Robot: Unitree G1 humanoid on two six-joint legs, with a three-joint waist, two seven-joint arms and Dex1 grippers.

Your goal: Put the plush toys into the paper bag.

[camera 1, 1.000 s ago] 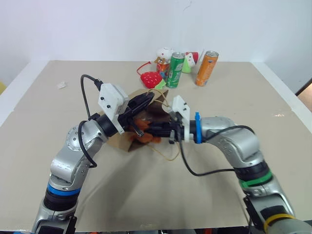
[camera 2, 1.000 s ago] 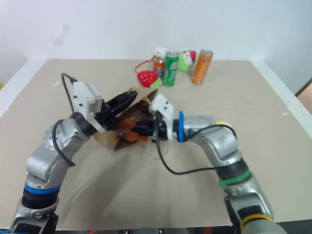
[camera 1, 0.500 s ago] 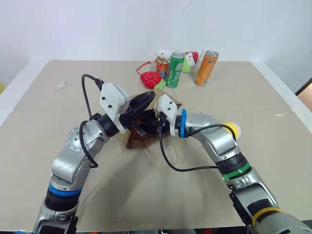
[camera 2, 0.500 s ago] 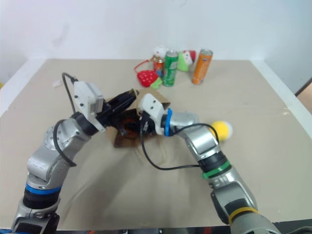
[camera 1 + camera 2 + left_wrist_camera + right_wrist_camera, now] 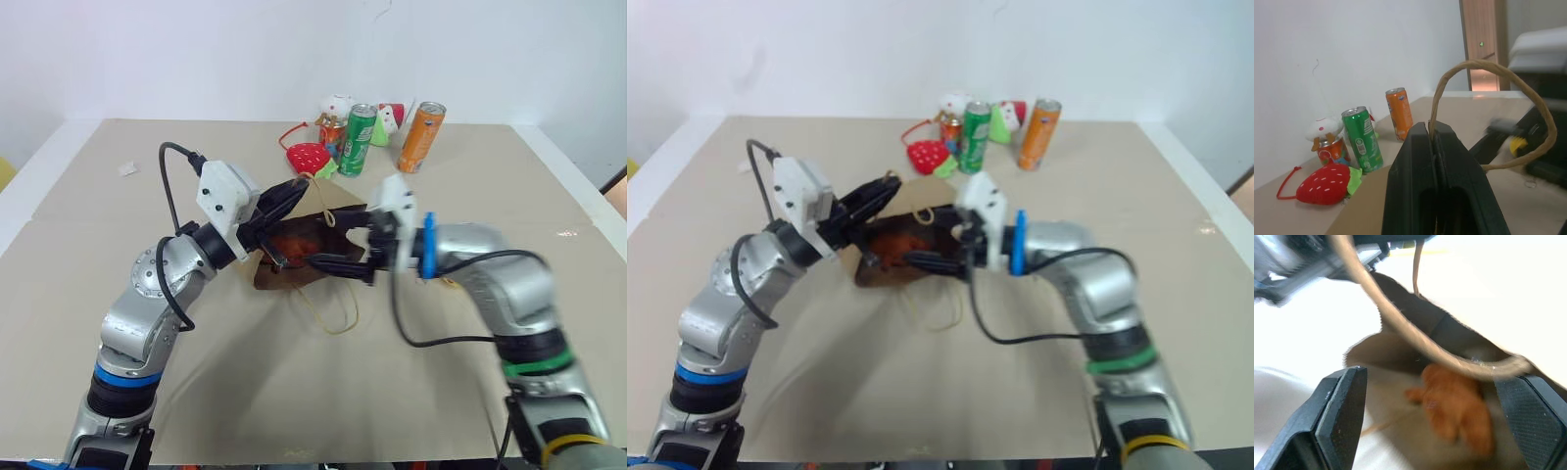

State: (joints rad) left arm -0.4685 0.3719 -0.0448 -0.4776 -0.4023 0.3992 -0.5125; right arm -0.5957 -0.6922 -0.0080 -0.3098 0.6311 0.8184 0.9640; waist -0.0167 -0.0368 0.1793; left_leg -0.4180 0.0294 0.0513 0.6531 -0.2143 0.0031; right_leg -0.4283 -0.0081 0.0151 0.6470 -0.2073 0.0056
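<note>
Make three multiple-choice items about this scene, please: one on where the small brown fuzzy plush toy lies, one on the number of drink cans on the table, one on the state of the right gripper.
1. Where is the small brown fuzzy plush toy?
A. Inside the brown kraft paper bag
B. Beside the orange can
C. In the right gripper

2. How many drink cans stand at the far side of the table?
A. One
B. Three
C. Five

3. How is the right gripper?
A. Shut on a cord handle
B. Shut on the plush toy
C. Open, holding nothing

Answers:
1 A: the right wrist view looks into the bag's mouth and shows the toy lying inside.
2 B: the green can, the orange can and a small red can stand there.
3 C: its two black fingers stand wide apart at the bag's mouth, while the left gripper is shut on a beige cord handle.
</note>
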